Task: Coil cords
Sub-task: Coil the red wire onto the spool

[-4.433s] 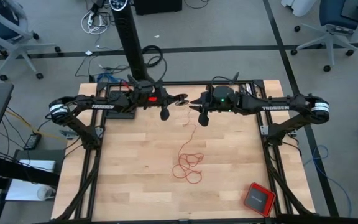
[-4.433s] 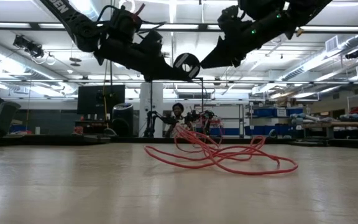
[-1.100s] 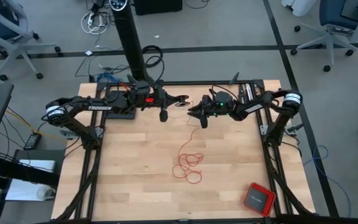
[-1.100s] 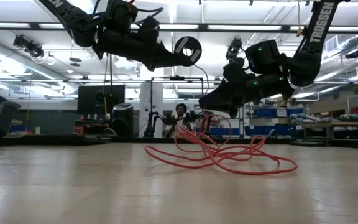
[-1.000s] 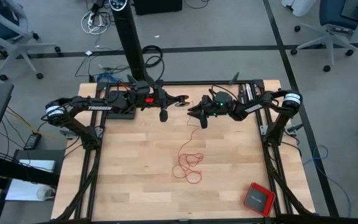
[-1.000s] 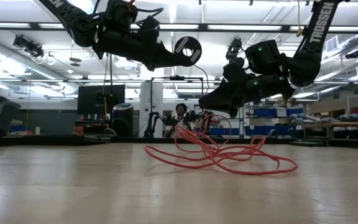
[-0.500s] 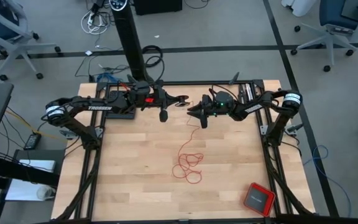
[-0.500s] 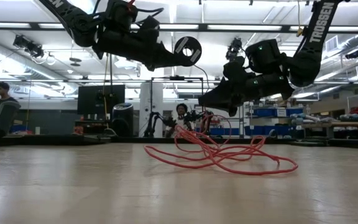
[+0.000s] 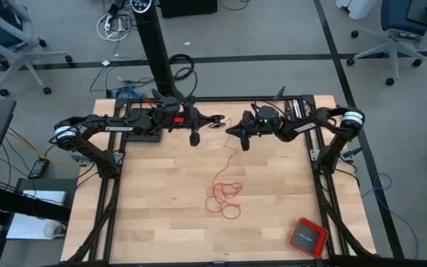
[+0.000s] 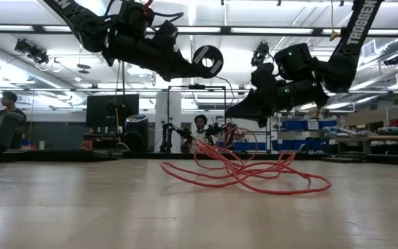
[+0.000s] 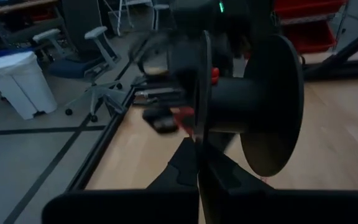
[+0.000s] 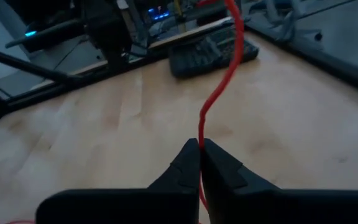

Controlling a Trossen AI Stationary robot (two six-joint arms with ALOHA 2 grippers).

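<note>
Presently, your right gripper pinched on the red cord at table's twelve o'clock, left gripper clenched on a black spool beside it.

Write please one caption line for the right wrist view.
Right gripper shut on the red cord, above the wooden table.

Thin red cord lies in loose loops mid wooden surface; red square box with dark top sits well right of it, nearer the front edge.
</note>
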